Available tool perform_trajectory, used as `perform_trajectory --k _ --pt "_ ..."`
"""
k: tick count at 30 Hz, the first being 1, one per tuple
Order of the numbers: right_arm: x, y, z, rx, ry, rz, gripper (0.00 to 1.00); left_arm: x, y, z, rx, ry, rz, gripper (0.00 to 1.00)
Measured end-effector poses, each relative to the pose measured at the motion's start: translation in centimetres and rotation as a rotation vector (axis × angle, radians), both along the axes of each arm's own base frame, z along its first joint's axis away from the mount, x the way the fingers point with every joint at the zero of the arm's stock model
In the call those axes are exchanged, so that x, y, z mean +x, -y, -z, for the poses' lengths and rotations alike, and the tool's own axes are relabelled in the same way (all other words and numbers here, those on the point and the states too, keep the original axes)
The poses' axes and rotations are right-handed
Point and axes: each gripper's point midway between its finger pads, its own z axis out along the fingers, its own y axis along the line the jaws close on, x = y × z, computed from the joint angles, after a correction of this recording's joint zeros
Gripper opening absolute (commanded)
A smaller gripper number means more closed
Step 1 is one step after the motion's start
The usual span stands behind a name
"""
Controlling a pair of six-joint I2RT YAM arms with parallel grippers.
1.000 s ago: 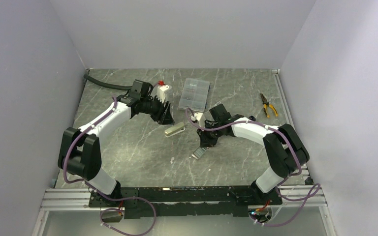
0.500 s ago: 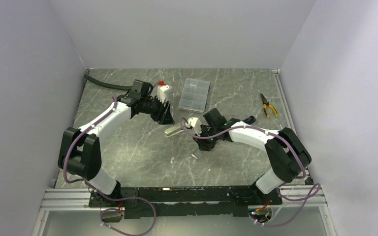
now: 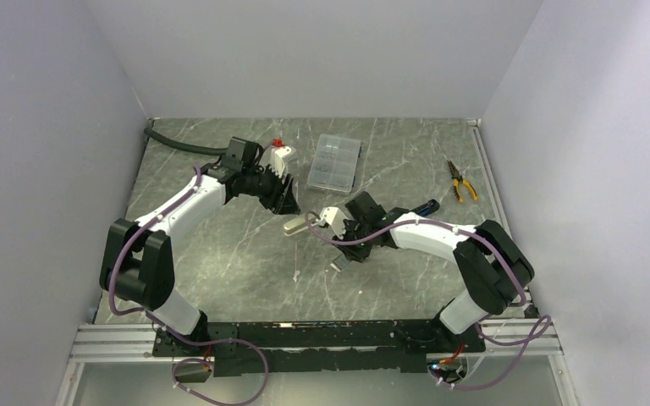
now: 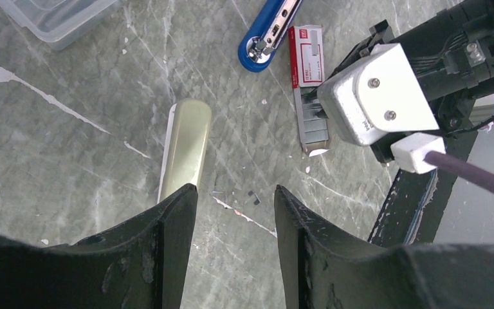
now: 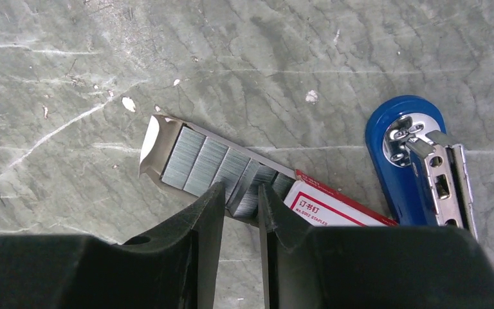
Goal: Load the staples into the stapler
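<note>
top external showed the marble table point(image 3: 245, 271) boxed in by walls on the left, back and right, with its widest bare stretch in the near middle between the two arm bases. the back half was busier: a clear case point(image 3: 334, 162) at the centre back, pliers point(image 3: 461, 179) near the right edge, and a black hose point(image 3: 178, 144) at the back left corner. the left gripper point(image 4: 235, 193) hung over the table with its jaws spread wide and nothing between them, and a pale gold bar point(image 4: 186, 145) lay just beyond its left fingertip with bare stone around it. the right gripper point(image 5: 240, 193) sat low over the staples point(image 5: 212, 164), its fingers point(image 5: 199, 238) drawn to a narrow gap with one strip showing in the slot; i could not tell whether they pinched it. the staples lay near the table's middle, side by side in a dark tray point(image 5: 157, 138) slid out of a white box point(image 5: 334, 209). in the right wrist view the tray's long axis ran from upper left to lower right, open flap end at the upper left and the box's red end at the lower right. the stapler point(image 5: 418, 161) lay just beside the box's red end, blue, hinged open with its metal channel bare, its rounded end pointing to the top of that view.
</note>
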Motion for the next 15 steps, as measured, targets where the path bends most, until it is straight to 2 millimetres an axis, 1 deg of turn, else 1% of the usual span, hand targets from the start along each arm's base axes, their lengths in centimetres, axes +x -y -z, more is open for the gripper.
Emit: perform_trajectory --k 3,7,15 --pt "0.0 -0.06 0.13 -0.019 0.017 -0.005 0.26 0.0 0.0 0.0 0.0 0.0 0.0 0.53" --pt "0.14 -0.04 0.19 -0.031 0.032 -0.006 0.19 0.0 0.0 0.0 0.0 0.0 0.0 0.53" --pt "0.73 -0.17 0.11 -0.03 0.037 0.003 0.13 0.01 0.0 0.0 0.0 0.002 0.001 0.53"
